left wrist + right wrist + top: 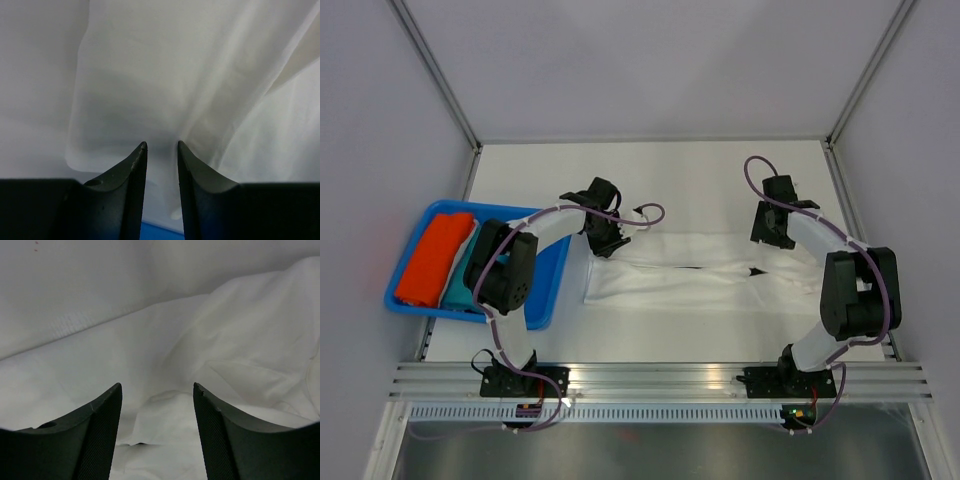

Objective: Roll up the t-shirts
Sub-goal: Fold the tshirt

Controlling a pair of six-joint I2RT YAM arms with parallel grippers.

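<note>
The white t-shirt (700,275) lies as a long folded strip across the middle of the table, with small black bits of print (752,271) showing at a fold. My left gripper (605,240) hangs over the strip's far left corner. Its jaws stand a narrow gap apart just above the cloth (160,75), holding nothing (161,143). My right gripper (775,235) is over the strip's right end, wide open and empty (157,385) above rumpled cloth (215,350).
A blue tray (552,300) sits at the left, under the left arm, holding an orange roll (430,260) and a teal roll (460,280). White walls with metal posts close in the table on three sides.
</note>
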